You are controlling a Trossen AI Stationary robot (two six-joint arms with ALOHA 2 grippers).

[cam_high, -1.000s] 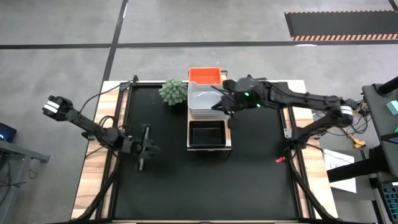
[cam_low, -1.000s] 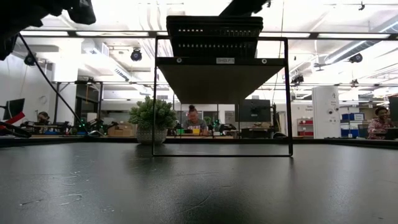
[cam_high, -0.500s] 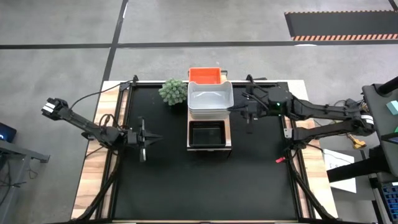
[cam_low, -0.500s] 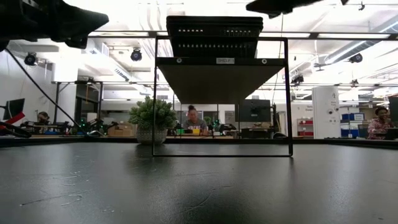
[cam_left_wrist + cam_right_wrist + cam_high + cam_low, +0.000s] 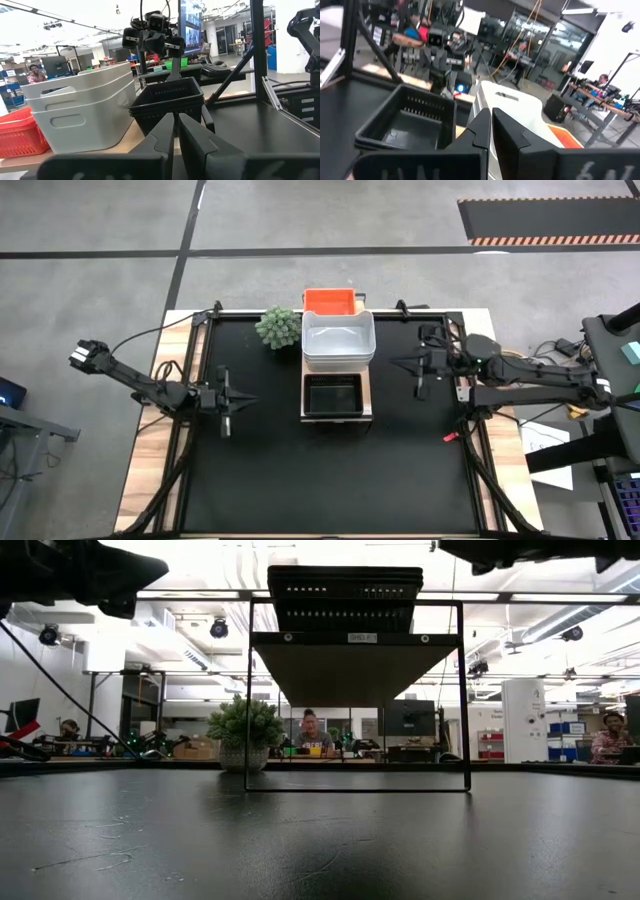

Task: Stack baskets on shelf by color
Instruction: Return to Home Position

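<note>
The near part of the table (image 5: 260,480) runs up to the shelf (image 5: 355,670), whose long axis goes near to far down the middle. The black baskets (image 5: 333,396) sit nested on its near end. Level with them and well apart on the left hang the left fingers (image 5: 238,399), pressed together on nothing and pointing right at the black stack.

A little farther off, the right fingers (image 5: 405,364) hang right of the shelf, about level with the seam between black and white. They too are together and empty, and they point left. They are near the shelf without touching it, and closer to it than the left ones.

Beyond the black stack, the white baskets (image 5: 338,340) fill the middle, with the plant (image 5: 279,327) just beside them on the left. The red baskets (image 5: 328,301) take the far end, right against the white ones.

All three colours look sorted, so the stacking seems done and only the retreat home is left. The shelf lies straight ahead of each pair of fingers, so each arm should back outward, the left arm to the left and the right arm to the right, without swinging along the shelf's length. The right arm has less room.
</note>
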